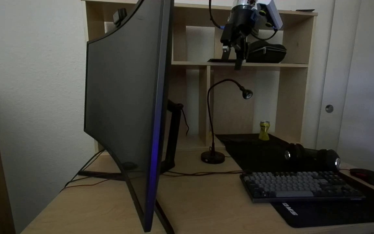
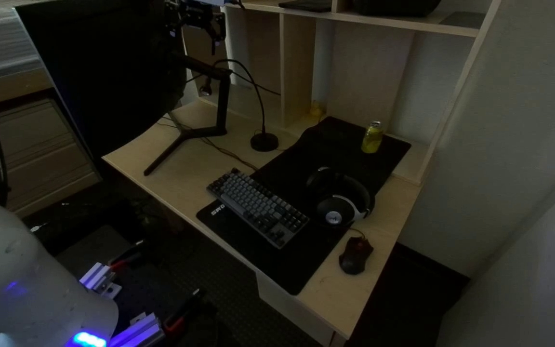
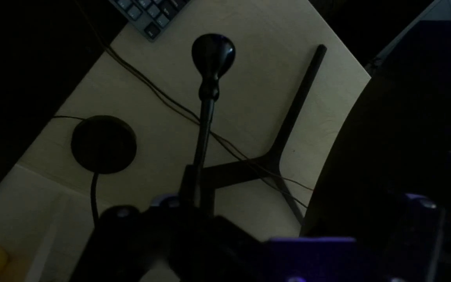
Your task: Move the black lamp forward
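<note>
The black lamp point(image 1: 213, 157) stands upright on the desk near the shelf, with a round base and a bent thin neck. It also shows in an exterior view point(image 2: 264, 141), its head beside the monitor arm. In the wrist view the lamp's head point(image 3: 213, 55) is at top centre and its base point(image 3: 103, 144) at left. My gripper point(image 1: 231, 61) is above the lamp, apart from it, fingers pointing down, open and empty. It also shows in an exterior view point(image 2: 193, 38) against the dark monitor. In the wrist view a finger overlaps the lamp's neck; the other is lost in darkness.
A large curved monitor point(image 1: 125, 84) on a stand is close beside the lamp. A wooden shelf point(image 1: 203, 65) stands behind, bearing a black pouch point(image 1: 266, 52). A keyboard point(image 2: 258, 207), headphones point(image 2: 340, 197), mouse point(image 2: 356, 255) and yellow can point(image 2: 372, 137) are on the desk. Cables run past the lamp.
</note>
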You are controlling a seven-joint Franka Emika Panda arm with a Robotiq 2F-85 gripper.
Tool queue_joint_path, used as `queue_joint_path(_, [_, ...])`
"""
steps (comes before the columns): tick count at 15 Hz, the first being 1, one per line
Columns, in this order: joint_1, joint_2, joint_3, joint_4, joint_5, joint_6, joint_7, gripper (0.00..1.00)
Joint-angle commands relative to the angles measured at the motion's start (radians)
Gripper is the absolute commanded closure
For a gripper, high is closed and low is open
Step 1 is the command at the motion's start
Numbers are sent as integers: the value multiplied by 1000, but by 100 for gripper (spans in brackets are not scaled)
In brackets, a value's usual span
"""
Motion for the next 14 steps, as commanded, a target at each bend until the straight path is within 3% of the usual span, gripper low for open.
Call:
queue_joint_path(1, [-35, -1, 38, 3, -3, -4, 3, 0])
queue_joint_path(4, [-34, 13, 42, 17, -10, 5, 24, 0])
queue_joint_path(10, [-57, 138, 55, 123, 13, 199, 65, 0])
queue_joint_path(13, [-72, 194, 69, 199, 2, 187, 59, 0])
queue_joint_path(14, [-73, 154, 73, 135, -8, 202, 63, 0])
